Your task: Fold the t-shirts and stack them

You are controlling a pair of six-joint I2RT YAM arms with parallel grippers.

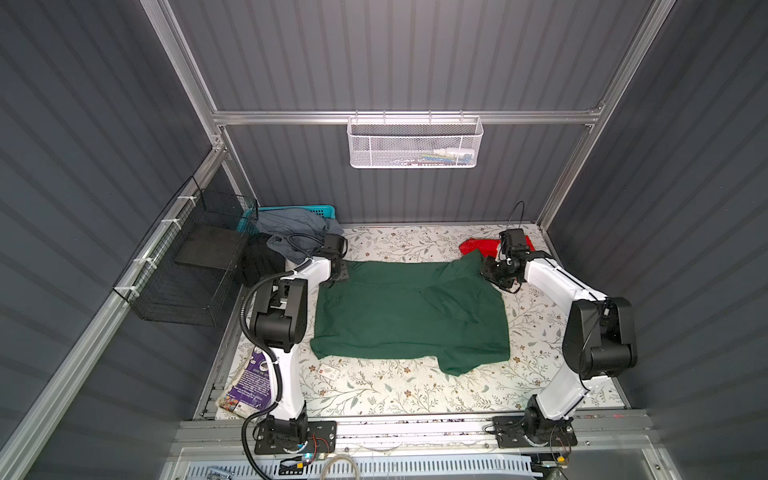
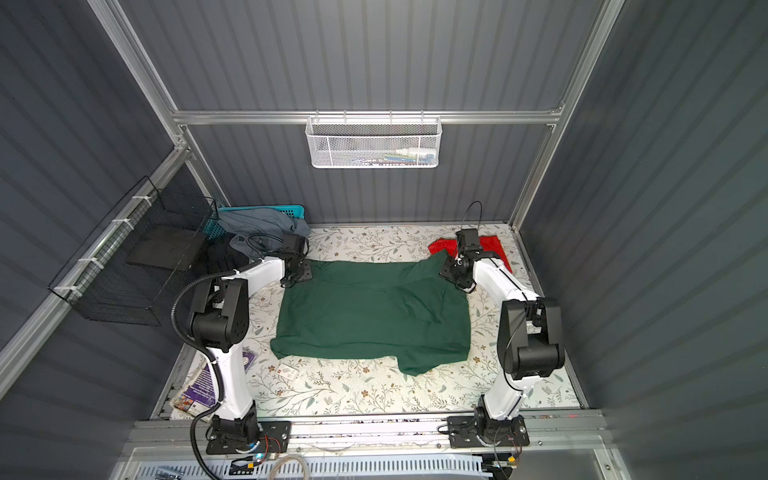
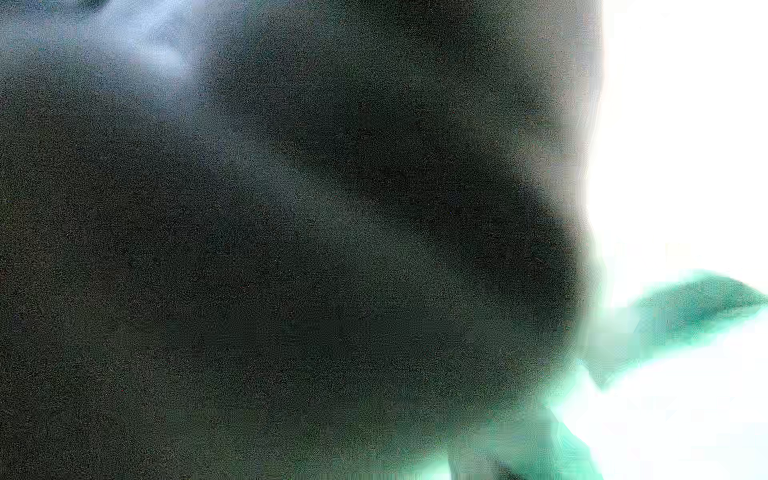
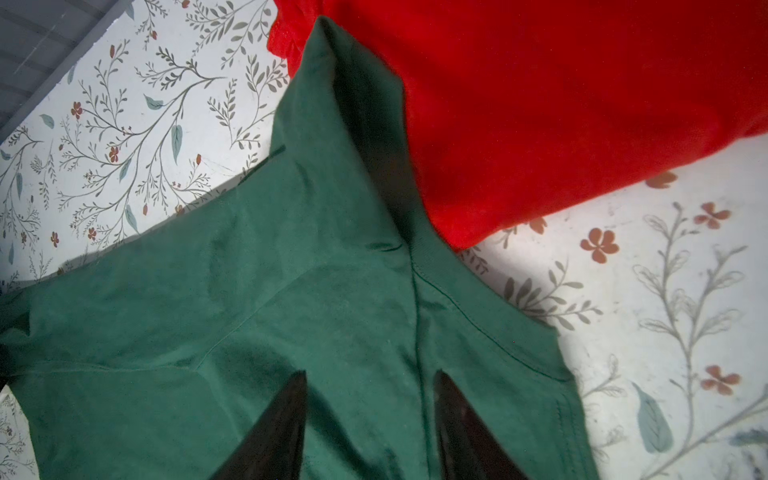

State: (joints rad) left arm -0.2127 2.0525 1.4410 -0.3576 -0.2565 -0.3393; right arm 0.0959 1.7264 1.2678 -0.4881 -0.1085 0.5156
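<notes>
- Nearest the arm bases, a purple printed booklet (image 1: 249,382) lies at the front left corner of the floral table (image 1: 395,390), and a small card (image 1: 328,371) lies just ahead of it.
- Mid-table, the dark green t-shirt (image 1: 395,316) is spread out, with one sleeve pointing toward the front and a fold lying over its right half.
- At the shirt's far left corner sits the left gripper (image 1: 338,276). Its wrist view is a dark blur, so I cannot tell how its jaws stand.
- At the far right corner, the right gripper (image 4: 368,374) has its black fingers (image 4: 282,415) apart over the green cloth, which rises to a peak there.
- Just beyond, the red t-shirt (image 4: 540,104) lies touching the green one.
- Far left, grey clothing (image 1: 291,226) spills from a teal basket (image 1: 291,208).
- On the back wall hangs a white mesh basket (image 1: 415,141).
</notes>
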